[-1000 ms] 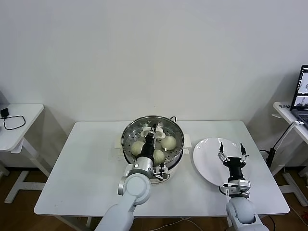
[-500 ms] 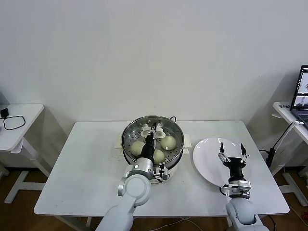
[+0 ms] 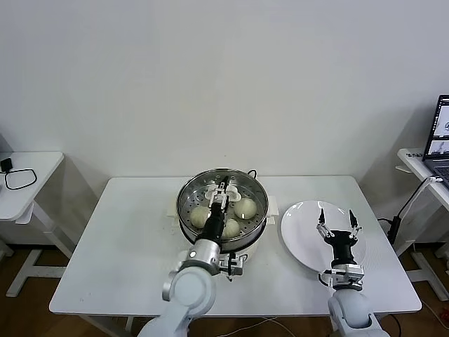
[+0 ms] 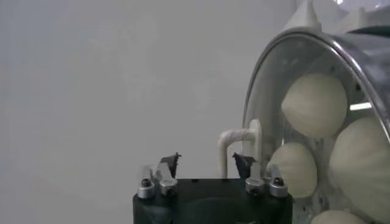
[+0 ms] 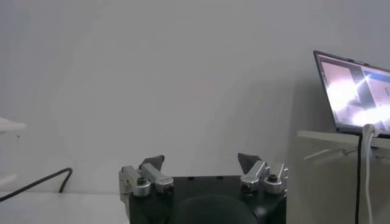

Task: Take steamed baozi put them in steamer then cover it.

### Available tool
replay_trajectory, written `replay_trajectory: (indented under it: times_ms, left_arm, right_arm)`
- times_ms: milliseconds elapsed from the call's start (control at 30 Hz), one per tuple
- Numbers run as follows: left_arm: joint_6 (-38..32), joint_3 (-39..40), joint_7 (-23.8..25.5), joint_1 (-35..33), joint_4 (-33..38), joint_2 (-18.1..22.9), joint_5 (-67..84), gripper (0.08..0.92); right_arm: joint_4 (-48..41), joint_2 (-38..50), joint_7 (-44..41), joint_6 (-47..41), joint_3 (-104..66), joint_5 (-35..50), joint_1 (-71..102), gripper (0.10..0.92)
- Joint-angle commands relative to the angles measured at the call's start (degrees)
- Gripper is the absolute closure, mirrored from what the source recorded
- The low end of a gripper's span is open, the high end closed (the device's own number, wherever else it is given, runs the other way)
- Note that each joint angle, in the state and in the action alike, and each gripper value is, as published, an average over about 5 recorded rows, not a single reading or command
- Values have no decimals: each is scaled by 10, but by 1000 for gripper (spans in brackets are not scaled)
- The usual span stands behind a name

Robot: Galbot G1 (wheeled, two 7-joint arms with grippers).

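Starting at your left, the steamer (image 3: 222, 208) stood mid-bench (image 3: 119, 239) with the cover (image 4: 268, 115) on it and the steamed baozi (image 3: 244, 208) inside, four of them on the perforated tray. Your left claw (image 3: 222, 192) hung over the cover's cream handle (image 4: 241, 146), fingers spread to either side of it, not clamped. Further right, the white plate (image 3: 302, 221) held nothing, and your right claw (image 3: 337, 221) hovered above it, spread wide. You had no legible writing anywhere.
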State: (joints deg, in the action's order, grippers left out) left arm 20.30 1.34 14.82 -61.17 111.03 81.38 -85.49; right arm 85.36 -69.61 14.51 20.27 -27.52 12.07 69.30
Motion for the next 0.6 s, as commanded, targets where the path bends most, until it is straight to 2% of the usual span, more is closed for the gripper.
replay_trajectory:
  times_ms: [33, 200, 300, 333, 467, 600]
  left_arm:
    - [8, -41, -30, -75, 147, -55, 144, 189]
    - [3, -134, -185, -81, 146, -66, 481, 178]
    - [-63, -207, -249, -89, 106, -80, 716, 177]
    - [-94, -231, -257, -97, 90, -85, 785, 177]
    - [-227, -303, -213, -137, 22, -98, 937, 177]
    - [-280, -328, -168, -165, -14, -111, 982, 177]
  right_arm:
    - [9, -2, -13, 3, -1, 7, 5, 203]
    - [33, 8, -46, -13, -4, 63, 27, 203]
    - [43, 15, -50, -39, -5, 93, 38, 203]
    - [44, 17, -52, -45, -7, 102, 42, 203]
    - [46, 20, -70, -59, -18, 127, 56, 203]
    - [49, 18, -94, -64, -31, 141, 68, 203]
